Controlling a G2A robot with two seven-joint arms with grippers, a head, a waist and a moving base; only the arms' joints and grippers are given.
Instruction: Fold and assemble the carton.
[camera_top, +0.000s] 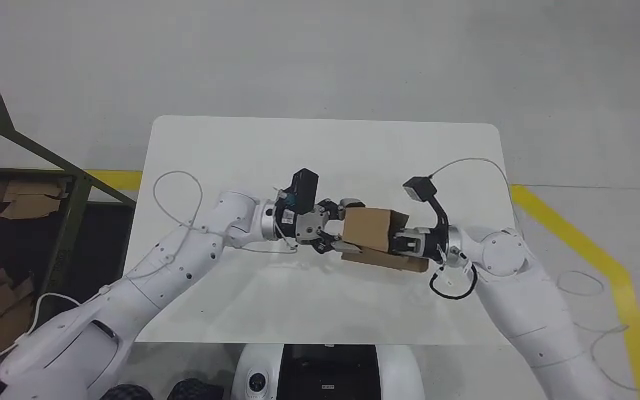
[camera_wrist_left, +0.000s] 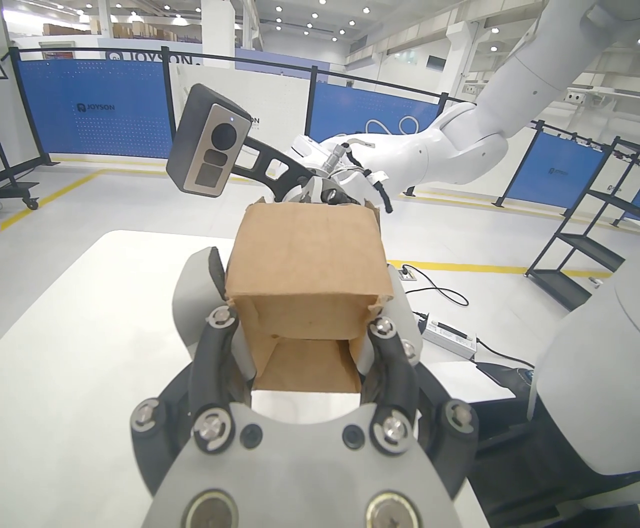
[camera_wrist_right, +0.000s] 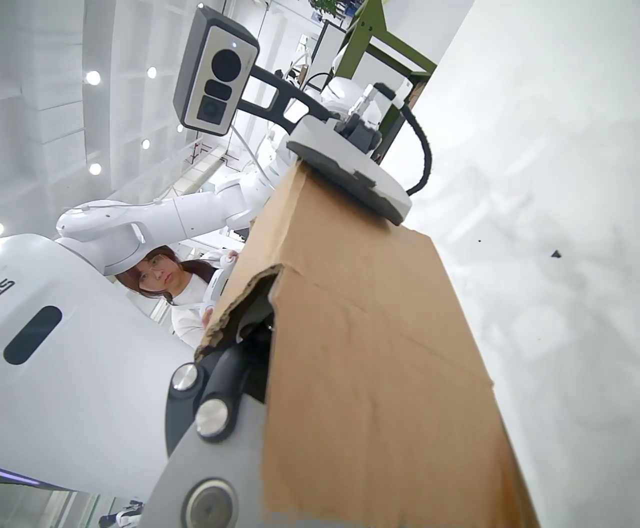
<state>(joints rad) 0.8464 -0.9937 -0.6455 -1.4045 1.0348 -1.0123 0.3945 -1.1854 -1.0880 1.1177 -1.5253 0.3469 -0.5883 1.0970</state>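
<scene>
Snugly, carton (camera_wrist_left: 305, 245) within left tool (camera_wrist_left: 306, 290), against right tool (camera_top: 408, 241)

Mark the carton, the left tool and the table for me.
carton (camera_top: 375, 228), top view, on its brown upper panel.
left tool (camera_wrist_left: 306, 280), left wrist view, midway between its fingertips, which flank the carton's near end.
table (camera_top: 300, 150), top view, on the bare white tabletop.
</scene>
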